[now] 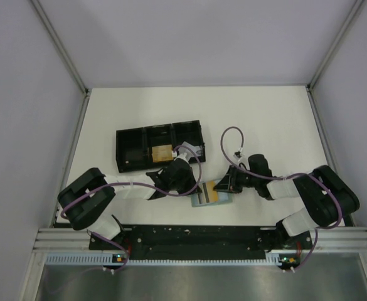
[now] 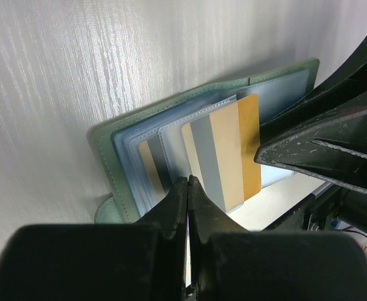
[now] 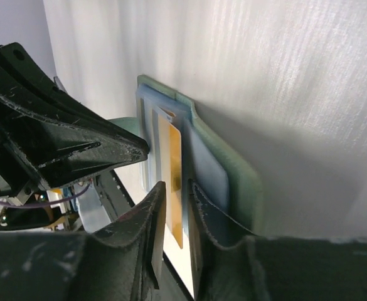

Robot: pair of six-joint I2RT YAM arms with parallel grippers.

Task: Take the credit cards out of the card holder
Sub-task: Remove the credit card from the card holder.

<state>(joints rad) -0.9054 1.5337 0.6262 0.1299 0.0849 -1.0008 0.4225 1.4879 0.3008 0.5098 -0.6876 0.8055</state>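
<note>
The pale green card holder (image 1: 200, 203) lies open near the table's front edge, between both arms. In the left wrist view the card holder (image 2: 108, 157) shows clear blue sleeves with a dark-striped orange credit card (image 2: 249, 141) sticking out. My left gripper (image 2: 188, 182) is shut, its tips resting against the sleeves. My right gripper (image 3: 177, 188) has its jaws a little apart, straddling the edge of the orange card (image 3: 169, 157) beside the holder's green cover (image 3: 243, 182). From above, the left gripper (image 1: 194, 188) and right gripper (image 1: 224, 185) meet over the cards (image 1: 218, 193).
A long black three-compartment tray (image 1: 133, 147) lies behind the holder, with a tan card (image 1: 162, 153) in its middle compartment. Purple cables loop over both arms. Grey walls close in the white table at the left, right and back.
</note>
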